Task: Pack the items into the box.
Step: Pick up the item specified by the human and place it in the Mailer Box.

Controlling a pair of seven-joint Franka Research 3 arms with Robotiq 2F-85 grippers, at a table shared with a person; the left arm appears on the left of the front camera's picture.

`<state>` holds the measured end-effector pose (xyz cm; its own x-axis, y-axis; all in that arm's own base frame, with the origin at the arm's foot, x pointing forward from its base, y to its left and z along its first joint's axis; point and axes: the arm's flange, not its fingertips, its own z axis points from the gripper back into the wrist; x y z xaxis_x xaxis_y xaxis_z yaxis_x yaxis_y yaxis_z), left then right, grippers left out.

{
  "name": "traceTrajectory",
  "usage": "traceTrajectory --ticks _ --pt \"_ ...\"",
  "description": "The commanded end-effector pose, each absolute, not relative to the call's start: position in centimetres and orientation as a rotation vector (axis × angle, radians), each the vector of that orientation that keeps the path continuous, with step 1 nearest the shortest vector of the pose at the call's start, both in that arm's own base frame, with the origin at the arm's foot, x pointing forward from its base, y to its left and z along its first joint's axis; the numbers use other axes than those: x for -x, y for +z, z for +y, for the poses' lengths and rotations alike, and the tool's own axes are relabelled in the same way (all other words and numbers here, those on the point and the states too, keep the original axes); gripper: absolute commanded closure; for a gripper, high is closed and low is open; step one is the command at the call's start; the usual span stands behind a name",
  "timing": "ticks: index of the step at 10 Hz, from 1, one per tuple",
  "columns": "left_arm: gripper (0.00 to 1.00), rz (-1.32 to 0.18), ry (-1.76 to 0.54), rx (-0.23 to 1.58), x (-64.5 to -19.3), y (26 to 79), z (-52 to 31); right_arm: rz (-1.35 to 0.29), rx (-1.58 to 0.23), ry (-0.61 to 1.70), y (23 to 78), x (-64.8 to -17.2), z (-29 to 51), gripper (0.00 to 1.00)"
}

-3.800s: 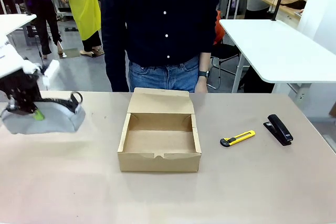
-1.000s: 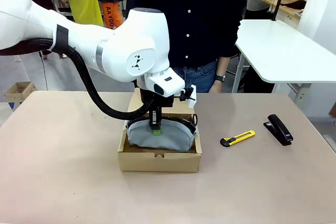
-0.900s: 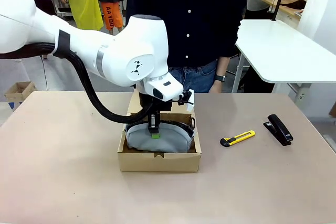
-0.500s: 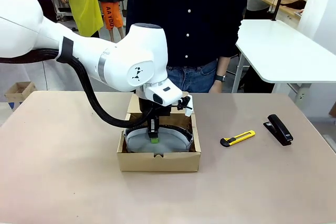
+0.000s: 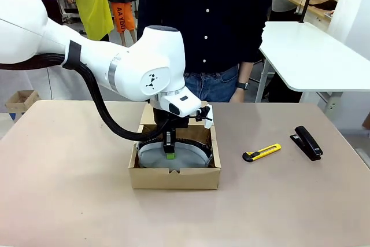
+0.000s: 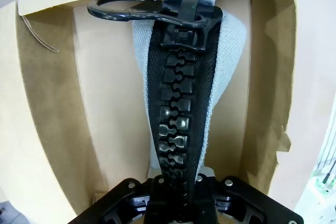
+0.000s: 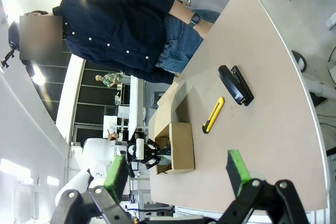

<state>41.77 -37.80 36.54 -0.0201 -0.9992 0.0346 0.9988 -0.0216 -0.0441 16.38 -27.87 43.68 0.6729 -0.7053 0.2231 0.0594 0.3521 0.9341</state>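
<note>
My left arm point(image 5: 144, 67) bends over the box point(image 5: 173, 177), left gripper point(image 5: 169, 153) pointing straight down on the pouch point(image 5: 188, 157) lying inside. Can't tell if it's pinching the zipper point(image 6: 176, 103) or loose. Right gripper point(image 7: 176, 167) wide open, empty; knife point(image 5: 261, 153) on bench point(image 5: 277, 201), right of box.

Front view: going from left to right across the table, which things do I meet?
Shallow brown cardboard box → slim yellow-and-black utility knife → black stapler.
</note>
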Motion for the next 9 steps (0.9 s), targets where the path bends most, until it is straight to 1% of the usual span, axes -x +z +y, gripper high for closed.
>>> traceTrajectory --ticks 1,2,5,6,9 --pt "0.28 0.011 -1.587 0.028 -41.5 36.9 -37.4 -0.724 -1.119 -0.53 43.9 -16.7 -28.0 0.0" --pt "0.0 0.013 -1.586 0.028 -41.5 36.8 -37.4 -0.724 -1.119 -0.53 43.9 -16.7 -28.0 0.0" --pt "0.01 0.006 -1.591 0.025 -41.3 37.0 -37.3 -0.724 -1.119 -0.53 43.9 -16.7 -28.0 0.0" --pt "0.0 0.008 -1.595 0.021 -41.2 37.1 -37.3 -0.724 -1.119 -0.53 43.9 -16.7 -28.0 0.0" --pt "0.0 -0.054 -1.587 0.004 -40.7 38.8 -36.4 -0.724 -1.119 -0.53 43.9 -16.7 -28.0 0.0"
